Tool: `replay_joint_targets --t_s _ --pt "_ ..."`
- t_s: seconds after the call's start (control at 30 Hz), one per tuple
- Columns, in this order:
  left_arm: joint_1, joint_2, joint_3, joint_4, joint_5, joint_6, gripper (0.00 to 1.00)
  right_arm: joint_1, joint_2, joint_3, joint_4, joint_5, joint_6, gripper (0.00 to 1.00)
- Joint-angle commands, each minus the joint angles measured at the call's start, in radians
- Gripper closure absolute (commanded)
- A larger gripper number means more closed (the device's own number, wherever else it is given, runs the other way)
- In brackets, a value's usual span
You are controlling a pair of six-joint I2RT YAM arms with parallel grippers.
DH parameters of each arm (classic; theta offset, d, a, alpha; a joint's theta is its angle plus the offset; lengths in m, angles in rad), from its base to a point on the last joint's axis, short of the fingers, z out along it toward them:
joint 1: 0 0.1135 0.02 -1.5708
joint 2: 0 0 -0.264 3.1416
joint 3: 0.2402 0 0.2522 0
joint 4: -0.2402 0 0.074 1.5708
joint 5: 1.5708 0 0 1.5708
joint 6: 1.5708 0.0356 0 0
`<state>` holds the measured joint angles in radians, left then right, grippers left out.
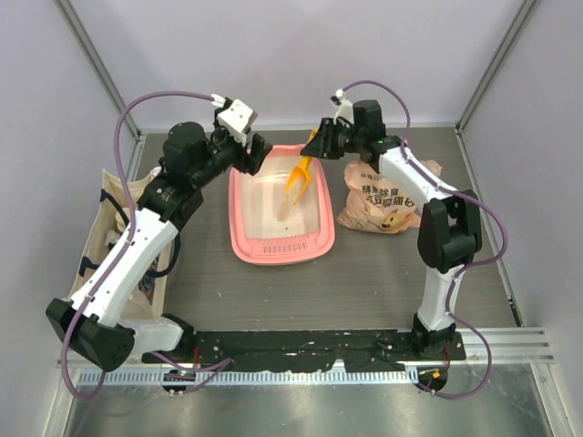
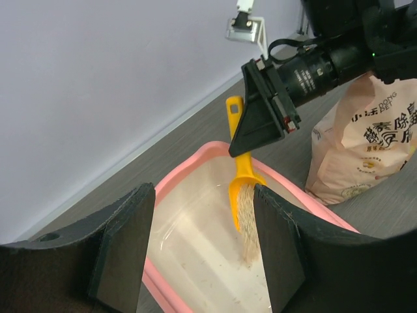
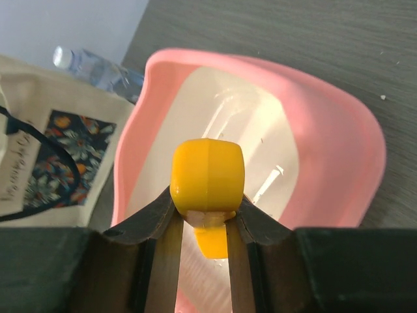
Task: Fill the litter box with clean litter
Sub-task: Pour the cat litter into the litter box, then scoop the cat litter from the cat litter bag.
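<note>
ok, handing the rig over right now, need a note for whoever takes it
Left claw: open, holding nothing, at the far-left corner of the box.
Right claw: shut on the scoop handle, scoop tipped over the box.
Litter: pouring off the scoop; only a small heap inside, floor mostly bare.
Bag: on the table right of the box.
Done: this scoopful is going in.
Left: probably many more scoops from the bag to cover the floor.
</note>
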<state>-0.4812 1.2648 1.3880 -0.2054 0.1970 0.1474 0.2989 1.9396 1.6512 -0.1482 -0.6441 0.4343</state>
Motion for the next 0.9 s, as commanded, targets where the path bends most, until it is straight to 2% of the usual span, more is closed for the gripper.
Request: replay_joint_targets --t_s 0.0,0.13,0.27,0.37,0.5,0.63,0.7,0.8,0.87 --pt "0.006 -0.05 -0.024 0.07 0.036 -0.009 0.34 0.045 -0.076 0.07 -0.071 0.086 -0.207 0.99" --pt "0.004 -0.084 -0.067 0.102 0.093 -0.037 0.34 0.074 -0.093 0.119 -0.151 0.103 -0.329 0.99" --pt "0.004 -0.111 -0.115 0.146 0.14 -0.077 0.34 0.098 -0.097 0.238 -0.276 0.118 -0.43 0.99" --pt "0.003 -0.107 -0.135 0.176 0.171 -0.141 0.34 0.098 -0.132 0.216 -0.301 0.124 -0.473 0.99" --pt "-0.002 -0.065 -0.139 0.199 0.272 -0.201 0.34 0.063 -0.203 0.213 -0.237 0.126 -0.355 0.99" --pt "-0.054 0.045 -0.052 0.131 0.332 -0.118 0.35 -0.079 -0.238 0.363 -0.168 0.081 -0.16 0.99" --pt "-0.065 0.12 0.008 0.127 0.381 -0.124 0.35 -0.196 -0.267 0.395 -0.166 0.064 -0.085 0.99" --pt "-0.091 0.224 0.097 0.124 0.465 -0.114 0.35 -0.346 -0.402 0.259 -0.107 0.081 -0.074 0.99" --pt "-0.115 0.281 0.172 0.097 0.492 -0.098 0.36 -0.441 -0.479 0.149 -0.088 0.145 -0.091 0.99"
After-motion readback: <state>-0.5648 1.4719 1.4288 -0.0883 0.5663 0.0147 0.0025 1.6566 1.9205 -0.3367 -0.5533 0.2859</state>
